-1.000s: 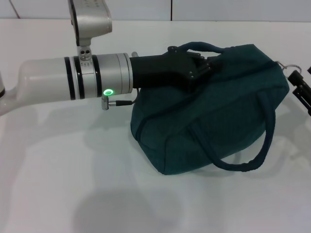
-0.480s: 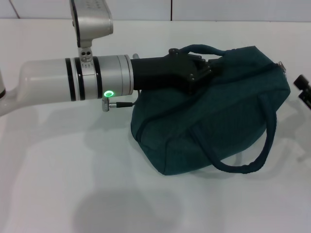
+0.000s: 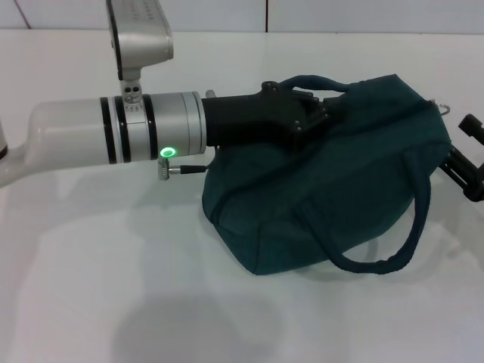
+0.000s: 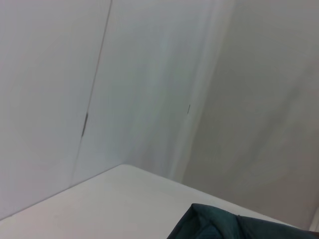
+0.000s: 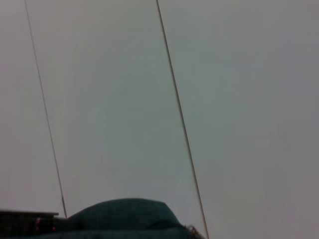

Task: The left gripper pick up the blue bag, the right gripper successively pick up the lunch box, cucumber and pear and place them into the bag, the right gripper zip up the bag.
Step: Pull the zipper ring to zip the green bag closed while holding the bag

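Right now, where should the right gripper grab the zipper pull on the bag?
Take the metal ring of the zipper pull, which sticks up clear at the blue bag's right end. Come in from the right, where the right gripper waits; the left gripper holds the top fabric.

Bench [image 3: 113, 287] bare on the near side of the left end effector [image 3: 321, 113] and below its silver arm: open passage there. Blue bag [image 3: 325, 189] bulks directly under and beyond that end effector. Its loose loop handle [image 3: 393, 249] droops toward the right end effector [image 3: 467, 155], which sits just beside the bag's end, narrow gap.
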